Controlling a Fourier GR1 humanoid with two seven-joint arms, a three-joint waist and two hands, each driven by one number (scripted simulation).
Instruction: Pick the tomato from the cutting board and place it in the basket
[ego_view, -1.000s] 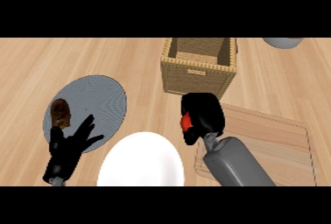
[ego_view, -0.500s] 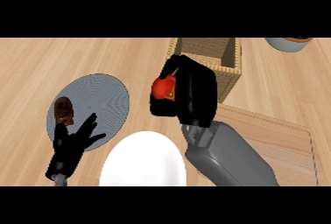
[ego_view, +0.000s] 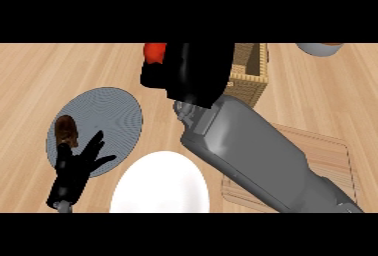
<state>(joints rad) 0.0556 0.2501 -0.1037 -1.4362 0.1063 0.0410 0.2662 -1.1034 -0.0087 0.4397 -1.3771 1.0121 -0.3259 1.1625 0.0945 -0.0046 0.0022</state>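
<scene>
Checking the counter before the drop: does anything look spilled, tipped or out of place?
Nothing stands out. The basket stands upright, the right hand holds the tomato beside it, and the brown item sits on the grey plate. The left hand rests open at lower left.

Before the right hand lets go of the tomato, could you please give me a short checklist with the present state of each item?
1. Tomato held in the right hand: ok, red shows beside the curled fingers.
2. Tomato off the cutting board: ok.
3. Tomato over the basket opening: not ok, it shows to the left of the basket.
4. Basket opening free: cannot tell, the hand and forearm hide most of it.
5. Left hand out of the way: ok, open over the grey plate.
</scene>
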